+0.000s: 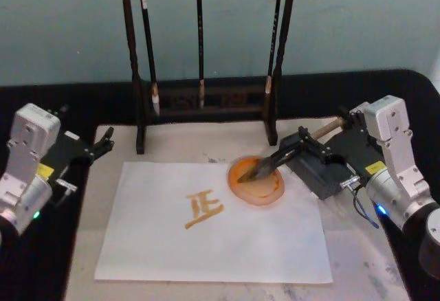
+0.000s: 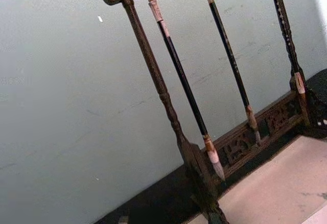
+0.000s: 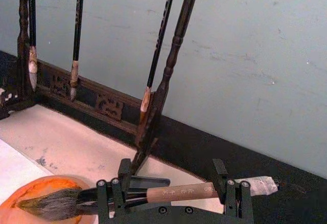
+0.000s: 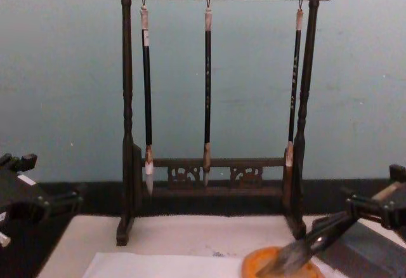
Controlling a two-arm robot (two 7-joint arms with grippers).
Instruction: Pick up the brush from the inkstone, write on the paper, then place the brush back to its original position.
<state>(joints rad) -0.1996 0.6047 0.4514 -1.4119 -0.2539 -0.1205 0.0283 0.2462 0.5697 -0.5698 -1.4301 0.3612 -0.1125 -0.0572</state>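
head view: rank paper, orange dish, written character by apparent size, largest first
1. Paper, by far the largest.
2. Orange dish, partly hidden by the brush near the right gripper.
3. Written character, slightly smaller than the dish; close call.

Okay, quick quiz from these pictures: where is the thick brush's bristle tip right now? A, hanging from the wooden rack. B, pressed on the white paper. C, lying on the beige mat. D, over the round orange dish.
D: near the open right gripper the brush rests tilted, with its grey bristles at the orange inkstone; the paper already bears an orange character, and the left gripper is off to the side.
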